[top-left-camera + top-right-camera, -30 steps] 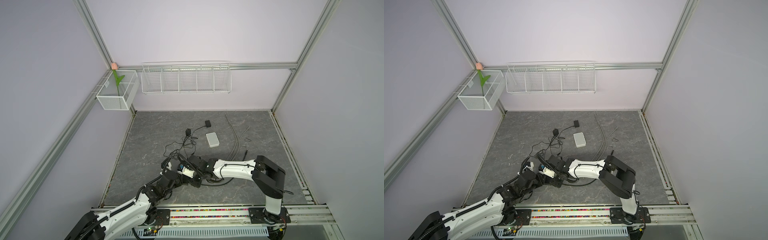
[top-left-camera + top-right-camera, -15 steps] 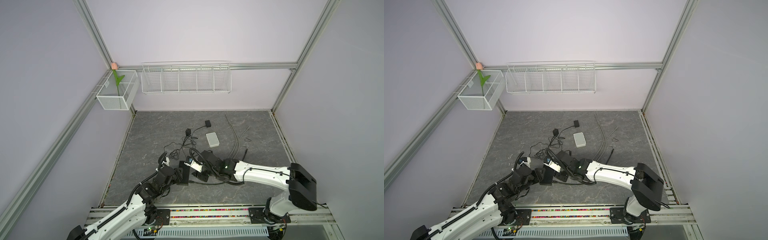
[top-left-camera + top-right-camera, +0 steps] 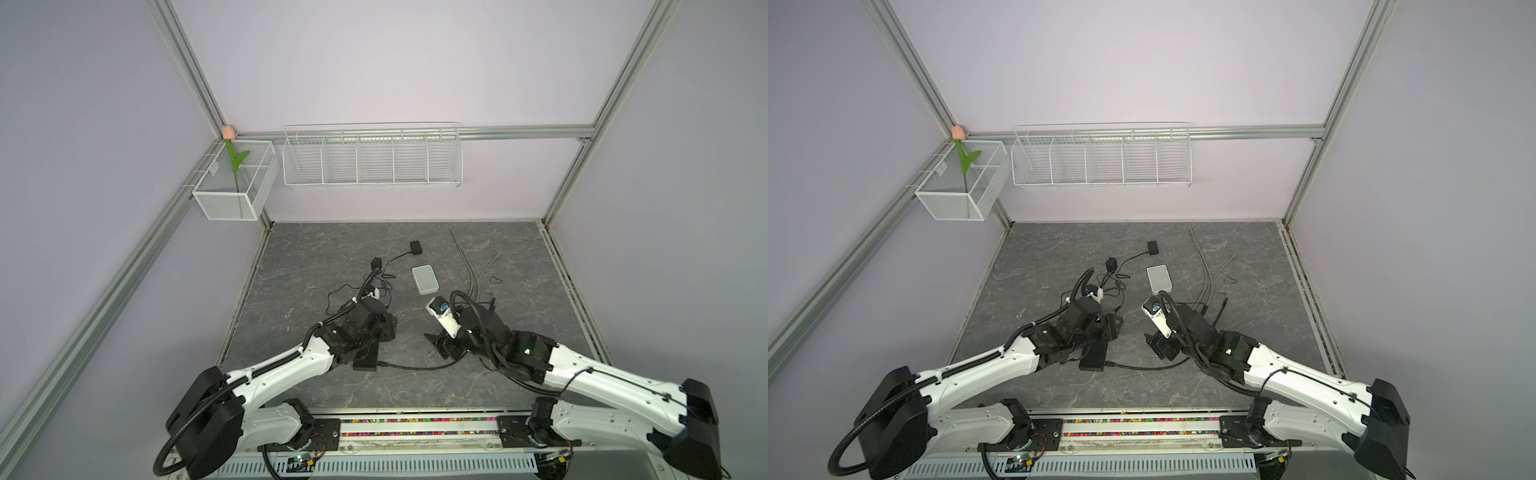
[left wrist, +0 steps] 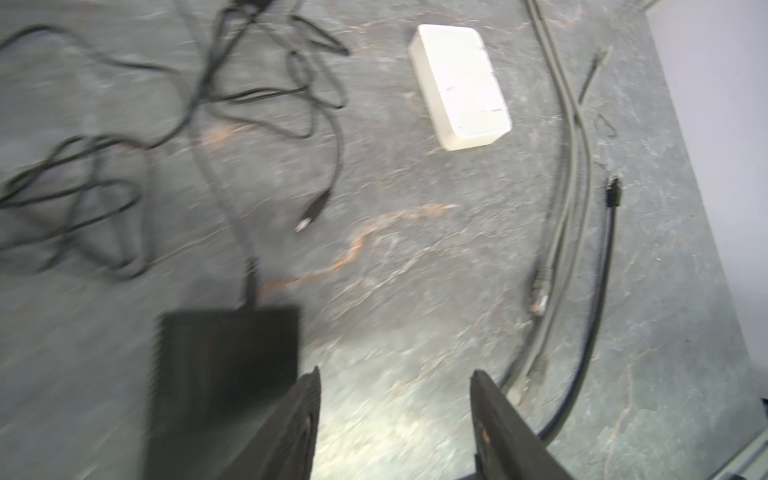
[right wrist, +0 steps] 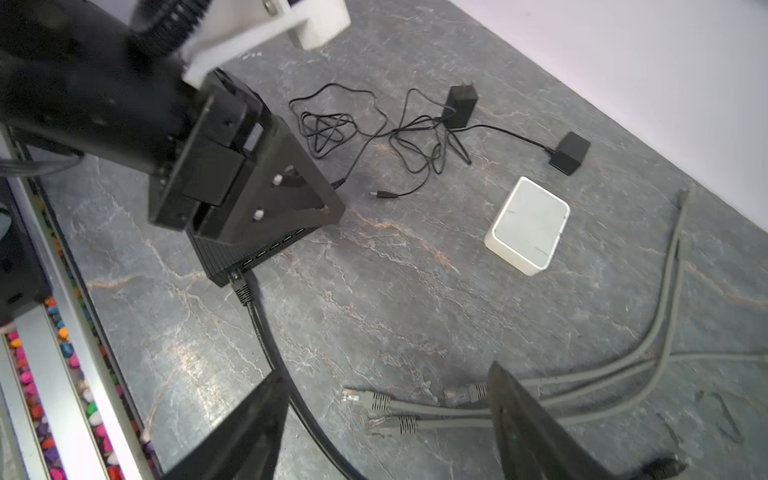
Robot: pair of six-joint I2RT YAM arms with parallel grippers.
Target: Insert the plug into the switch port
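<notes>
**Operator:** Where was the plug located?

**Technician:** The plug (image 5: 240, 287) on the black cable (image 5: 266, 345) was seated in the end port of the black switch (image 5: 266, 253). The switch lay flat on the counter (image 3: 498, 257), near the front edge and left of the middle. The cable ran from it along the counter toward the right arm.

**Operator:** What was the state of each claw?

**Technician:** The left claw (image 4: 395, 372) was released, jaws apart over bare counter. The switch lay just beside one finger, outside the gap. The right claw (image 5: 386, 371) was likewise released, jaws wide and gripping nothing. Loose grey cables (image 5: 457, 409) lay near it, and a white box (image 5: 528, 224) lay toward the middle of the counter.
</notes>
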